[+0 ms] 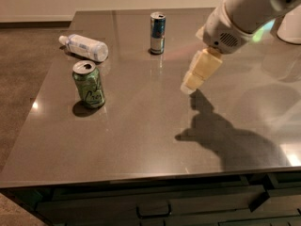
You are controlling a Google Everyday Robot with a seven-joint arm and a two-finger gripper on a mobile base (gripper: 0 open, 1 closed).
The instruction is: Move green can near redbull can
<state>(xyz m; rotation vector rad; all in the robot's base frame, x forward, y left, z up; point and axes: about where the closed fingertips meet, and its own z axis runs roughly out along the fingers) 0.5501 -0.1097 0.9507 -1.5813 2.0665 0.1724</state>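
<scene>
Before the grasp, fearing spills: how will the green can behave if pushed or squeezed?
The green can stands upright on the glossy table, so a low push probably slides it; a high one may tip it. Its top looks opened: possibly light, easily dented. The end effector hovers mid-table, apart.
</scene>
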